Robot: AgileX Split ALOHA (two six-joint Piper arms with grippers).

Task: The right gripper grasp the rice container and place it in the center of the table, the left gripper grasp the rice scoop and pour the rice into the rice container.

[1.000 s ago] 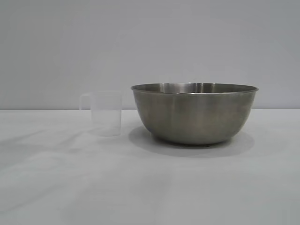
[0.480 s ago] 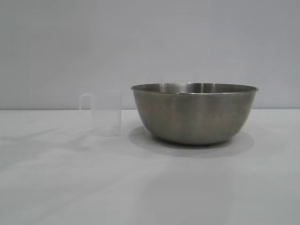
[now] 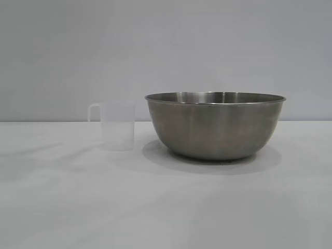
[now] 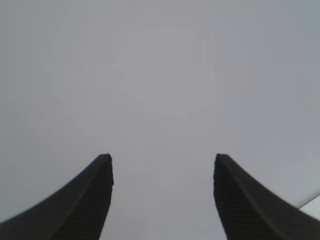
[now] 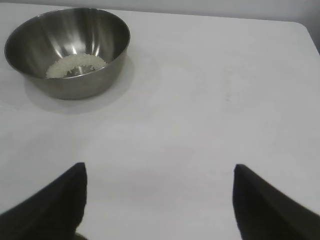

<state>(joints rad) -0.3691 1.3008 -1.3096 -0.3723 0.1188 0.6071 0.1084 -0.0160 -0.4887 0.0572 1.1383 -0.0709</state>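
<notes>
Rice container [image 3: 215, 127], the large round brushed stainless-steel mixing bowl, stands upright on the plain white tabletop [image 3: 166, 207] in the exterior view. Just beside it, apart by a small gap, stands the rice scoop [image 3: 117, 127], a small translucent frosted plastic cup with its handle turned away from the bowl. Neither has shifted over the last second, and no arm shows here.

From the left wrist, the black left claw [image 4: 162, 200] is released, its 2 fingers spread with nothing between them, facing only blank grey.

From the right wrist, the black right claw [image 5: 160, 200] is also released and holds nothing above bare tabletop, well apart from the bowl, where off-white rice [image 5: 75, 65] lies in a small heap. The pour looks finished.
</notes>
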